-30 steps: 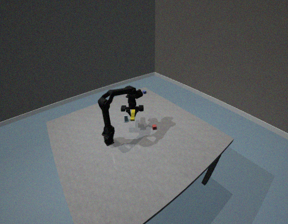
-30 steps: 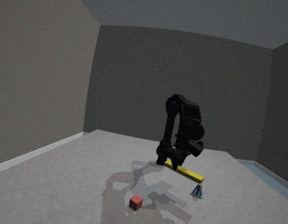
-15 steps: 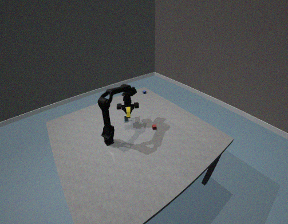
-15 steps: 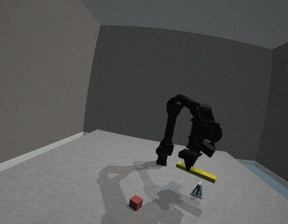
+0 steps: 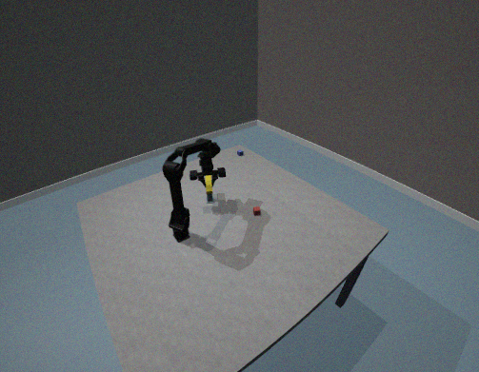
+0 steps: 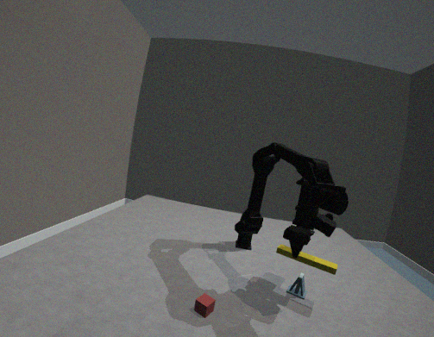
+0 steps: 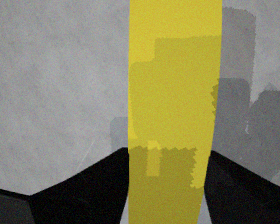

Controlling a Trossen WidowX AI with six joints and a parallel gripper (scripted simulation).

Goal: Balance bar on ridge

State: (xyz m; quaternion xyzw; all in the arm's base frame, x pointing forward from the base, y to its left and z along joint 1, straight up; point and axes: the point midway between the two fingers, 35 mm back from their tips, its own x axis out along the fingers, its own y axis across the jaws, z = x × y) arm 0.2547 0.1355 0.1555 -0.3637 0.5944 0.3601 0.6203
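The yellow bar (image 5: 209, 183) (image 6: 320, 263) (image 7: 175, 100) is held in the air, clear of the table and above the height of the ridge. My gripper (image 6: 296, 255) (image 7: 168, 158) points down and is shut on the bar, one black finger on each side of it. The ridge, a small dark teal wedge with a pale top (image 5: 209, 197) (image 6: 297, 289), stands on the table below the bar. In the exterior view a gap shows between bar and ridge. The ridge is not seen in the wrist view, where the bar covers much of the middle.
A red cube (image 5: 256, 210) (image 6: 204, 305) lies on the table (image 5: 181, 298) (image 6: 121, 278) to one side of the ridge. A small blue cube (image 5: 240, 153) lies near the table's far corner in the top view. The arm's shadow falls around the ridge and red cube.
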